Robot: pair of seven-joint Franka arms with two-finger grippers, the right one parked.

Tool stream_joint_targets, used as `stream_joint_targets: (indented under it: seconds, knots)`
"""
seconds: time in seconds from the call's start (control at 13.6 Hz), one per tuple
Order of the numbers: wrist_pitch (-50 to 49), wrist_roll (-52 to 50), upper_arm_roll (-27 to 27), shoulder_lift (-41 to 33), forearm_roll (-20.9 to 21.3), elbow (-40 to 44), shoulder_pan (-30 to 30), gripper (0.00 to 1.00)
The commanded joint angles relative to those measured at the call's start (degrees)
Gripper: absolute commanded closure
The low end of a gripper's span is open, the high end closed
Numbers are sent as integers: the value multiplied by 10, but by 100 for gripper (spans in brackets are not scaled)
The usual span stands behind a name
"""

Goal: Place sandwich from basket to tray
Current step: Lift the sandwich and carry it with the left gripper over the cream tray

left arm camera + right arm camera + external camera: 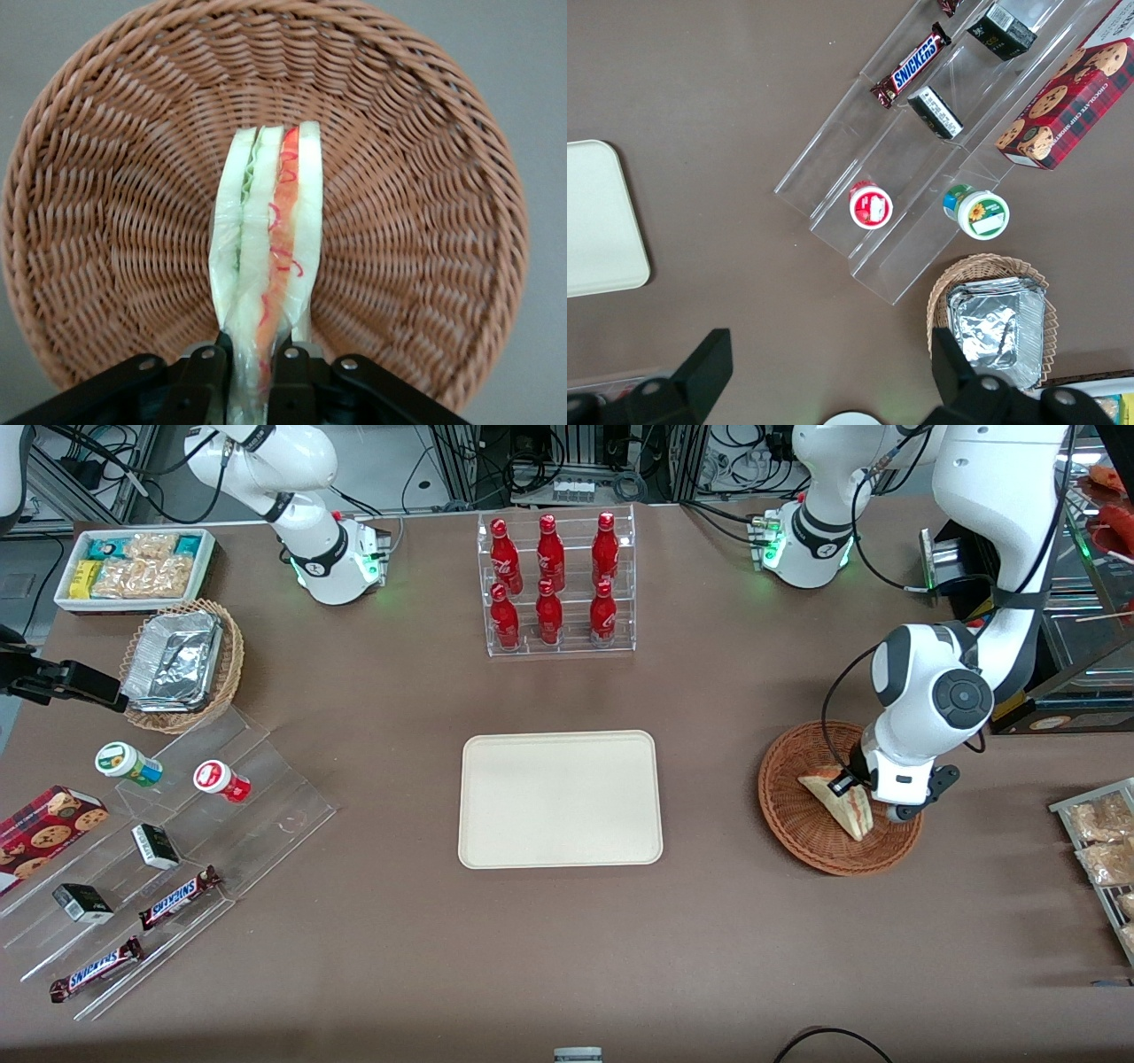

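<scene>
- Wicker basket (106, 221), reddish-brown: holds sandwich (270, 257), standing on edge, filling showing.
- Gripper (252, 363): fingers (205, 372) closed on sandwich's end, inside basket.
- Step, judged: grasp made, lift pending.
- Next: raise clear of rim, carry to cream tray (560, 798), bare, toward parked arm.

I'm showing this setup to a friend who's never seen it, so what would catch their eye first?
Probably the white arm reaching into the basket toward the working arm's end of the table, its claw shut on the sandwich, whose red, white and green layers stand on edge. Next, the bare cream tray at the table's middle, and the rack of red bottles farther from the front camera.
</scene>
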Motion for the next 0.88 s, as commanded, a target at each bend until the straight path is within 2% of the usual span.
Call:
stream_joint_targets:
  seconds: [0.0, 0.37, 0.59, 0.81]
  knots:
    - [-102, -3, 0, -31, 7, 49, -8, 100]
    - [-255, 10, 0, -38, 8, 157, -68, 100]
    - [-262, 31, 0, -46, 7, 168, -123, 100]
    - [-251, 48, 0, -23, 6, 193, -186, 100]
